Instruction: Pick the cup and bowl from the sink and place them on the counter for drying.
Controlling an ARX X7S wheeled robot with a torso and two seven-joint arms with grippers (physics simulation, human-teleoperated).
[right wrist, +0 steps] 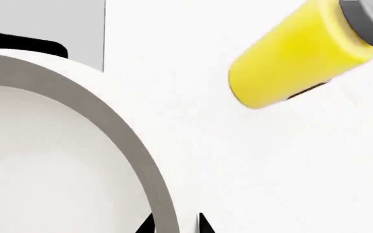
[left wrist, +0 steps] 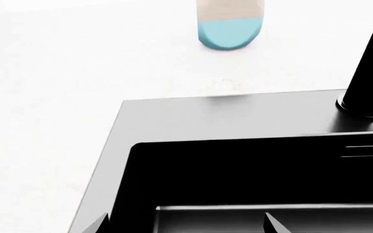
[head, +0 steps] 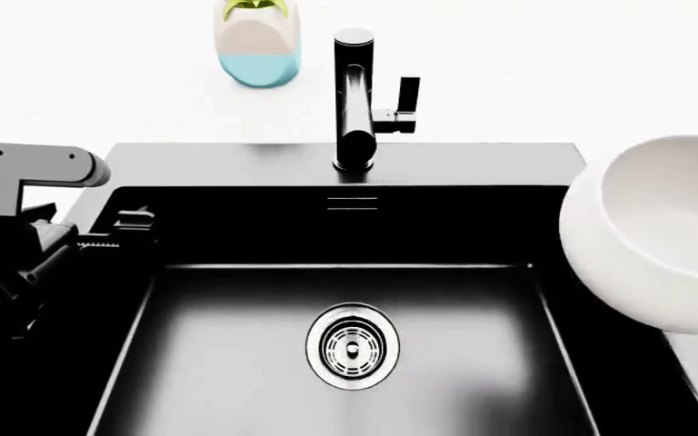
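The black sink (head: 204, 363) fills the head view, with its steel drain (head: 353, 345) and nothing else in the basin. The white bowl (head: 658, 227) hangs tilted over the sink's right edge. My right gripper (right wrist: 173, 224) is shut on the bowl's rim (right wrist: 128, 145), one fingertip inside and one outside. My left gripper (left wrist: 186, 224) is open and empty over the sink's back left corner (left wrist: 173, 160); it also shows in the head view (head: 131, 222). The white counter (head: 567, 73) surrounds the sink. The cup is not in view.
The black faucet (head: 355, 100) stands behind the basin, and its base shows in the left wrist view (left wrist: 364, 97). A white-and-blue plant pot (head: 255, 41) sits on the counter behind the sink (left wrist: 230, 29). A yellow bottle (right wrist: 296, 53) lies on the counter near the bowl.
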